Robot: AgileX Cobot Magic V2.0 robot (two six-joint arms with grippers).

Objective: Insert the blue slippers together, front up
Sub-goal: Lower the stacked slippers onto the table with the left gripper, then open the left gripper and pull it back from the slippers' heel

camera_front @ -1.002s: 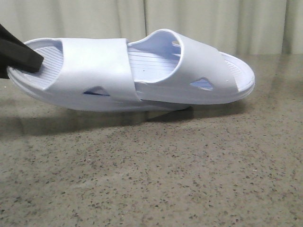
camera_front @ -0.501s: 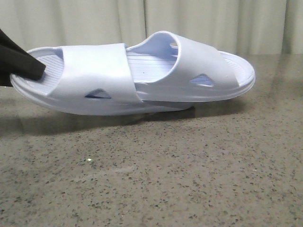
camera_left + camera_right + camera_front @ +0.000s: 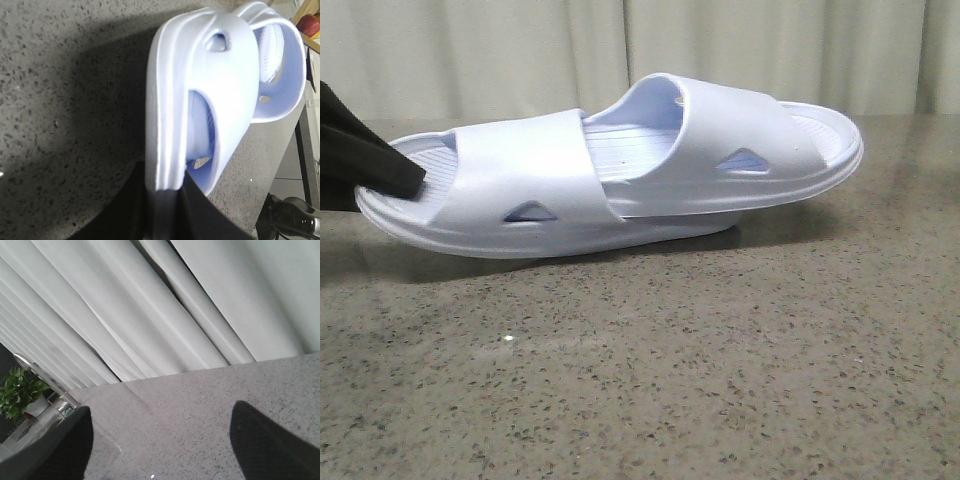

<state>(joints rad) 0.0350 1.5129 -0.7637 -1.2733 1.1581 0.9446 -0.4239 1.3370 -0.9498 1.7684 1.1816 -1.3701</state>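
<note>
Now the blue slippers (image 3: 620, 170), nested one into the other with straps up, lie lengthwise across the speckled desk (image 3: 720, 360), their left end clamped in the left end effector (image 3: 390, 180). They are pale lavender foam, ribbed inside, with triangular side cut-outs. Elsewhere, the right end effector (image 3: 160, 440) hangs spread apart, gripping nothing.

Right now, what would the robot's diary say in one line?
left gripper: shut on slippers | slippers: nested, toe end held | right gripper: open, holding nothing | table
</note>
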